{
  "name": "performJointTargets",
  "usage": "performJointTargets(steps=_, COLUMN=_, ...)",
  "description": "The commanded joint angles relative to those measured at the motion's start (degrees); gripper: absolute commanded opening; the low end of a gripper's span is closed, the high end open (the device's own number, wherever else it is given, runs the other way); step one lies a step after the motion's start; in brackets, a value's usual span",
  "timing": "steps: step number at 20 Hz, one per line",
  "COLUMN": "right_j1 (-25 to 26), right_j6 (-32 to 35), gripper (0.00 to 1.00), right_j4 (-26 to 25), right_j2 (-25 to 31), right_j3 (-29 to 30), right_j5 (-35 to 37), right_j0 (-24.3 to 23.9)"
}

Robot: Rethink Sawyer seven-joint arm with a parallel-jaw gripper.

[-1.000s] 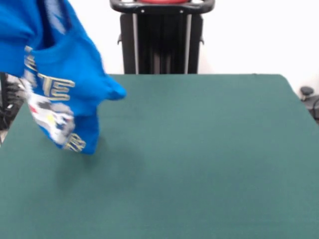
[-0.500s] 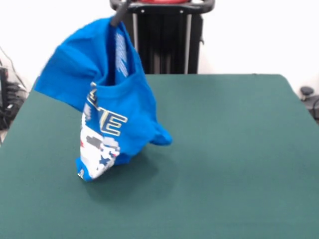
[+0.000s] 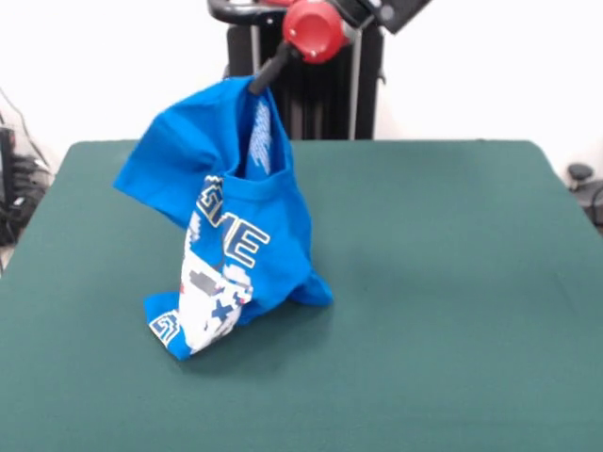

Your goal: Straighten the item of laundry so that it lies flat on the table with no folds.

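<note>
The item of laundry (image 3: 236, 217), a bright blue T-shirt with white pixel graphic and outlined lettering, hangs bunched from my gripper (image 3: 256, 83). The gripper is shut on the shirt's top edge at upper centre-left. The red and black arm (image 3: 316, 28) slants down to it from the top. The shirt's lower folds rest crumpled on the green table (image 3: 433, 282), left of centre.
The black pedestal (image 3: 306, 89) stands behind the table's far edge. Cables and dark gear (image 3: 14, 188) lie off the left edge, and a small dark object (image 3: 579, 174) sits past the right edge.
The shirt swung from the far left toward the centre and dropped. Its lower part now rests on the table, and the red arm joint has come into view at the top.
</note>
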Motion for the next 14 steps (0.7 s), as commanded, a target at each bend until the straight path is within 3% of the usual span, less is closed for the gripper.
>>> performJointTargets(steps=1, right_j1=6.87, right_j6=22.22, gripper=0.0, right_j4=8.45, right_j2=5.12, right_j3=11.64, right_j5=-8.33, right_j0=4.66)
performJointTargets(steps=10, right_j1=9.53, right_j6=21.48, gripper=0.0, right_j4=17.01, right_j2=12.92, right_j3=18.74, right_j5=-19.07, right_j0=6.64)
performJointTargets(steps=14, right_j1=9.4, right_j6=18.47, gripper=0.0, right_j4=17.97, right_j2=19.26, right_j3=21.87, right_j5=-26.74, right_j0=4.69)
